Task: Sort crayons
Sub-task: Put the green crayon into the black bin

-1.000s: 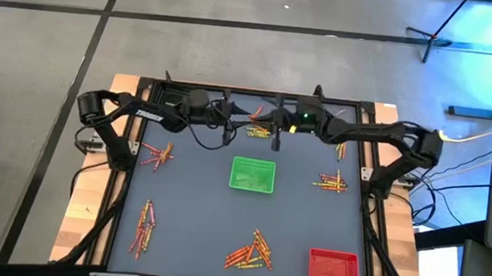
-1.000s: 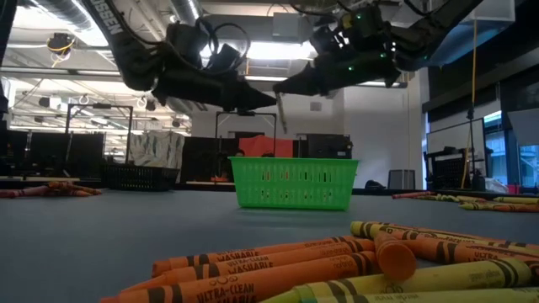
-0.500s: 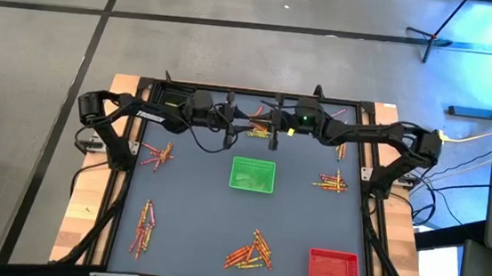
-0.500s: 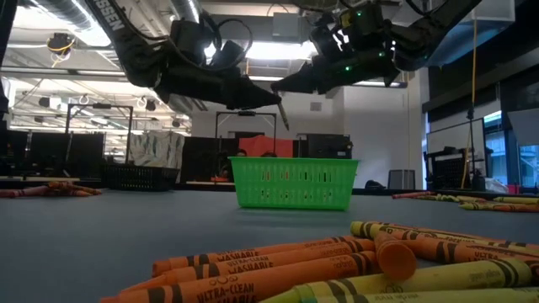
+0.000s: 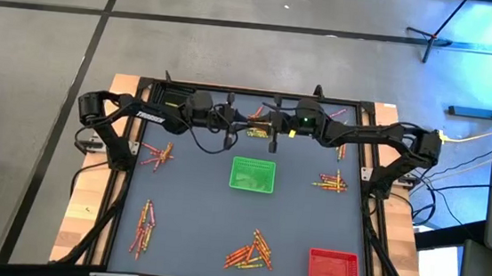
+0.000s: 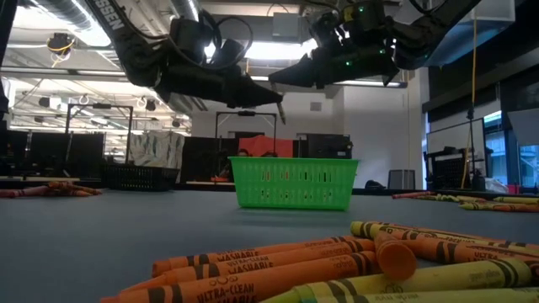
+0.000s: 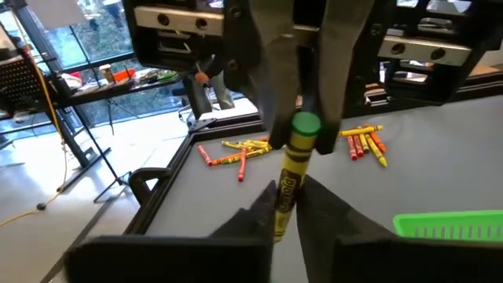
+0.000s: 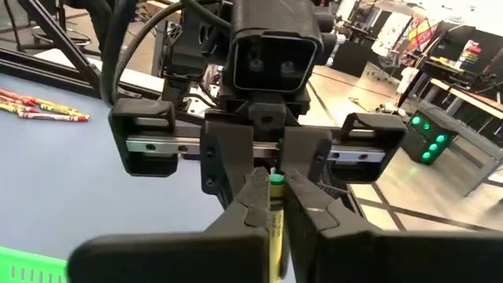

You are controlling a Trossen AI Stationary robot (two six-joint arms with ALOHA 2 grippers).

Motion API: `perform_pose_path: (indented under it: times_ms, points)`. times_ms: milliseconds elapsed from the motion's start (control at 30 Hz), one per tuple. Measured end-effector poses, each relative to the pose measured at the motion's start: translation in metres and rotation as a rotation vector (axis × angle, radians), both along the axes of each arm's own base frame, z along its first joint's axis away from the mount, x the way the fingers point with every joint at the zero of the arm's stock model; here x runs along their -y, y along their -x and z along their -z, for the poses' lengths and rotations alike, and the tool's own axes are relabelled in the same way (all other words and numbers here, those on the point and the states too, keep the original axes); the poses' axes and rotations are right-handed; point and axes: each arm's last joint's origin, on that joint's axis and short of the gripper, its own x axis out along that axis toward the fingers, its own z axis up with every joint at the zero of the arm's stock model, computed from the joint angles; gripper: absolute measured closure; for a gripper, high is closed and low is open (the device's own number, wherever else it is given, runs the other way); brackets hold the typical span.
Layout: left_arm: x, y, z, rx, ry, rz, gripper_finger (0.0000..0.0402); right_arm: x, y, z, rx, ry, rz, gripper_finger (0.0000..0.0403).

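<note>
The grey-blue counter [image 5: 186, 209] carries everything: loose heaps of small wax crayons, a green plastic mesh basket [image 5: 252, 174] at its centre and a red plastic mesh tray [image 5: 334, 269] at the near right corner. The two dark arms reach in from the left and right sides and meet above the far edge, just behind the green basket, so that one crayon can pass from one to the other in mid-air.

The left end effector [image 7: 284, 206] is clamped on the lower part of a yellow-wrapped crayon with a green tip [image 7: 292, 169]. The right end effector [image 8: 271, 196] faces it head on and is closed on the same crayon at its green end, so both grip one stick at once. This looks like a handover caught at the point where neither has let go; a shared hold probably serves to turn or re-seat the crayon for a cleaner drop.

The basket lies below and just in front of both end effectors, which suits a green crayon going into it.

The remaining crayons [image 5: 250, 251] lie in clusters near the counter's edges, reds, oranges and yellows mixed, so most of the sorting seems undone.
</note>
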Motion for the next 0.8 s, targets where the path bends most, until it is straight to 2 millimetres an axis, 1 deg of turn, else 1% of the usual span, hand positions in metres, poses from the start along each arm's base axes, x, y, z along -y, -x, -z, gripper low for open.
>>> perform_pose_path:
  times_ms: [133,233,367,433,567,667,800]
  points:
    - [0.000,0.000,0.000,-0.003,-0.001,-0.020,0.0392,0.000,0.000,0.000,0.001,-0.068,0.009,0.0355]
    - [-0.001,0.000,0.002,-0.022,-0.006,-0.052,0.0396,-0.001,0.002,-0.003,0.000,-0.097,0.013,0.0322]
    - [-0.002,0.004,-0.001,-0.069,-0.051,-0.132,0.0397,-0.005,0.013,-0.018,-0.018,-0.102,0.014,0.0268]
    - [-0.002,0.011,-0.006,-0.128,-0.081,-0.188,0.0397,-0.008,0.025,-0.026,-0.067,-0.117,0.022,0.0246]
    - [0.000,0.029,-0.019,-0.262,-0.119,-0.355,0.0398,-0.015,0.055,-0.044,-0.178,-0.121,0.158,0.0217]
    - [-0.001,0.050,-0.027,-0.402,-0.151,-0.532,0.0398,-0.020,0.078,-0.050,-0.282,-0.122,0.258,0.0208]
    - [-0.011,0.080,-0.033,-0.569,-0.187,-0.733,0.0398,-0.023,0.103,-0.053,-0.384,-0.126,0.421,0.0210]
